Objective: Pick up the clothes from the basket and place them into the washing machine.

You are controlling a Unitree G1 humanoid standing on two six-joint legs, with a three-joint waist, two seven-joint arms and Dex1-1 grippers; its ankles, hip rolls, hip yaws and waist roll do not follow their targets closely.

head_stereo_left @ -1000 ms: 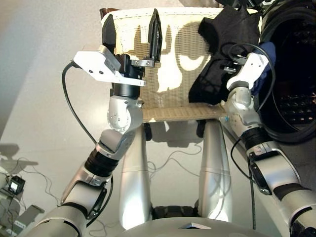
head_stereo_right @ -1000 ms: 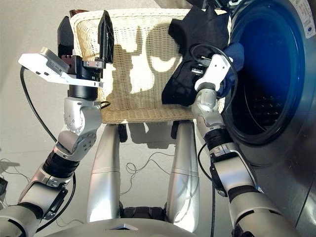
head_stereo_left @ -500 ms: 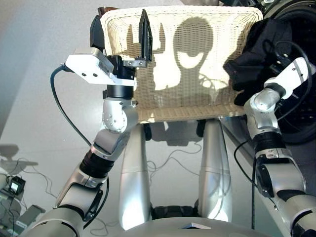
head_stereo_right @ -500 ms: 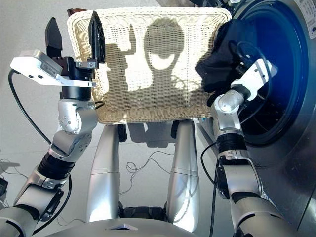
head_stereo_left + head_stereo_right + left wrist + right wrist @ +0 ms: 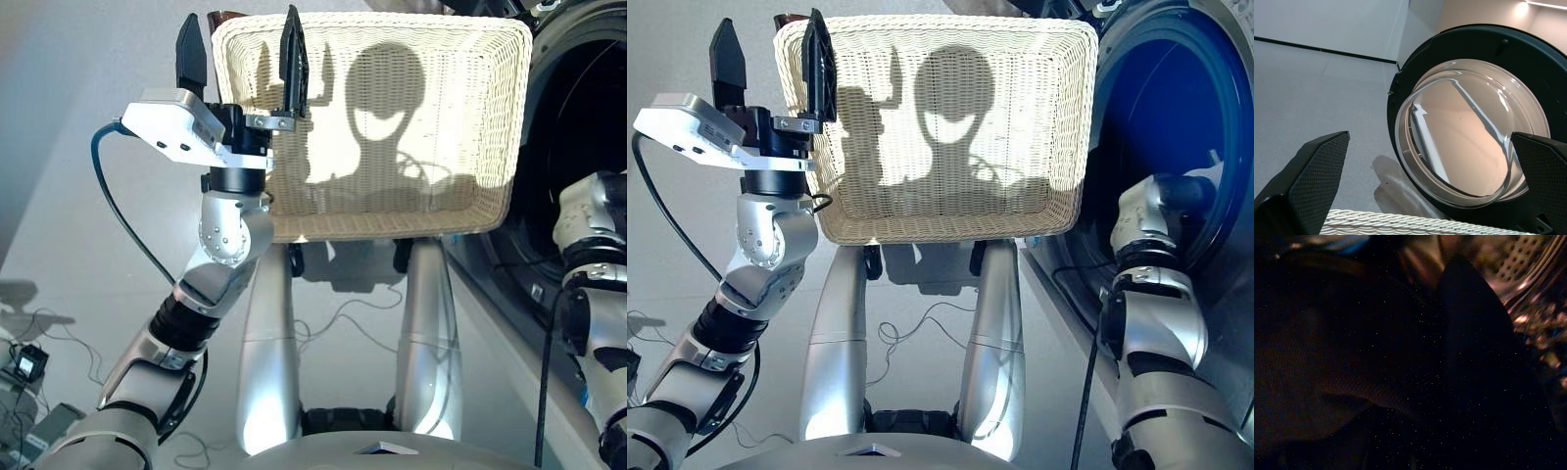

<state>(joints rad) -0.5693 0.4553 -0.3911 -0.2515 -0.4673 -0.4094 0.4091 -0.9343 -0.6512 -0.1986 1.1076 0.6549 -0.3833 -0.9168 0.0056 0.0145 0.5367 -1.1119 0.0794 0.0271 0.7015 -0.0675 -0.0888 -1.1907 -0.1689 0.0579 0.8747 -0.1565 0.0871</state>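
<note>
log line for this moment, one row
basket: no clothes | right arm: reaching into washing machine | left gripper: open, holds nothing, at basket's left edge

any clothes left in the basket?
No, the basket shows only bare wicker and shadows; no garment lies in it.

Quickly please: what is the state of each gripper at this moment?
Left gripper: open, holding nothing, raised at the basket's left edge.
Right gripper: reached inside the washing machine, out of sight; its wrist view shows dark cloth and part of the metal drum, so cannot be told.
</note>
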